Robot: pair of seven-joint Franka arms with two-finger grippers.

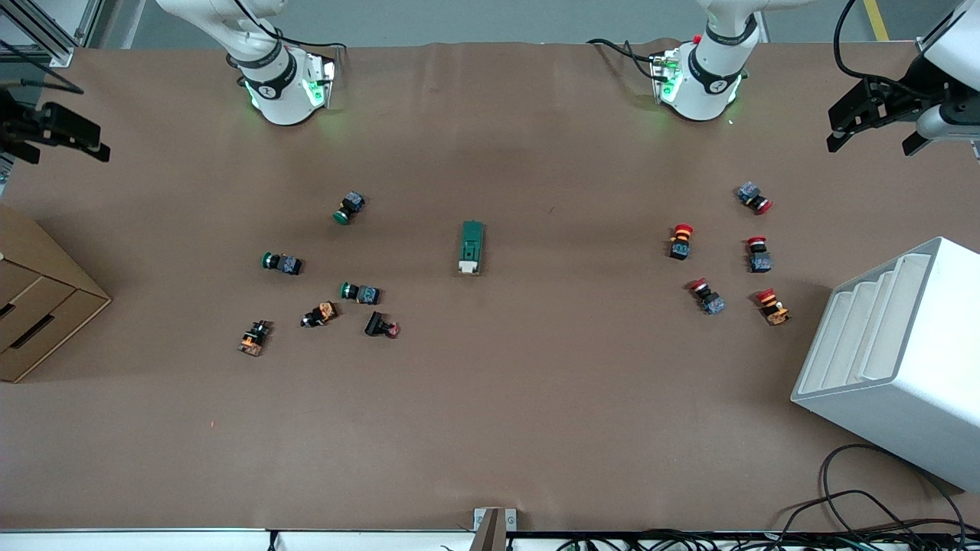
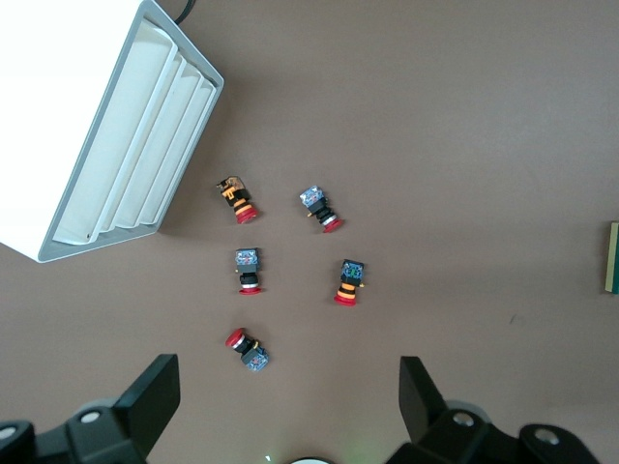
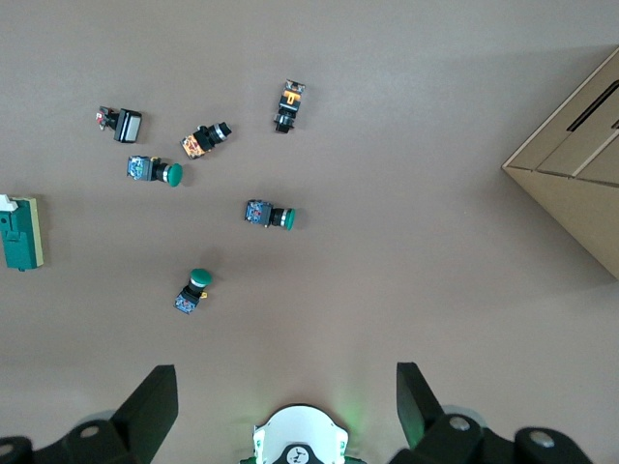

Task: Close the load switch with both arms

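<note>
Brown paper covers the table (image 1: 490,428), and nothing has been gripped yet. At nine o'clock in the front view the right end effector (image 1: 53,134) hangs over the table's edge above a cardboard box (image 1: 38,306); its wrist view shows its fingers (image 3: 145,411) spread wide and empty. Green buttons (image 1: 348,208) lie scattered toward that arm's end. At the centre lies the load switch (image 1: 472,247), its cream lever end at six o'clock, well apart from everything. Red buttons (image 1: 681,239) cluster at three o'clock, with a white rack (image 1: 903,360) past them. The left end effector (image 1: 873,122) hovers at two o'clock, also wide open. To do this well, one arm should probably pin the green body while the other presses the lever, both descending squarely onto it.
</note>
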